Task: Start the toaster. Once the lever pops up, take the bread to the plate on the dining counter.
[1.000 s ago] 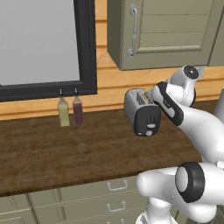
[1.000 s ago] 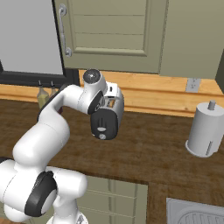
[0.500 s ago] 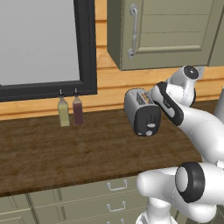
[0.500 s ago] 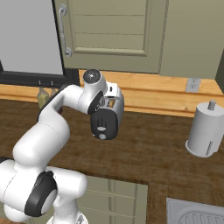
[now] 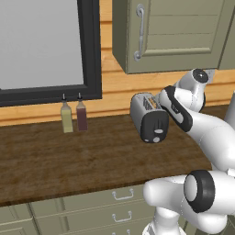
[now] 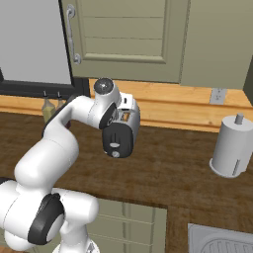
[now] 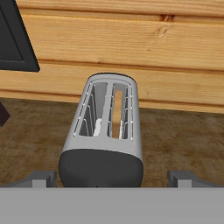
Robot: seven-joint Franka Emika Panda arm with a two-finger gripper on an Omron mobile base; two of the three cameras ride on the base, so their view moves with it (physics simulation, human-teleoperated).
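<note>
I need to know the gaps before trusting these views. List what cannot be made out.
- Gripper: hand view, only its tips, cut by the bottom edge.
- Lever: left base view, too small to tell whether it is down.
- Bread: hand view, mostly sunk inside the toaster slot.

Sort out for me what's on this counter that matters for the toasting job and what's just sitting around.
Job:
toaster, on the wood counter by the wall
bread, sunk in the toaster's right slot in the hand view
lever, pale tab on the black end panel

Just around:
two bottles under the window
paper towel roll
sink corner
cabinet door
</note>
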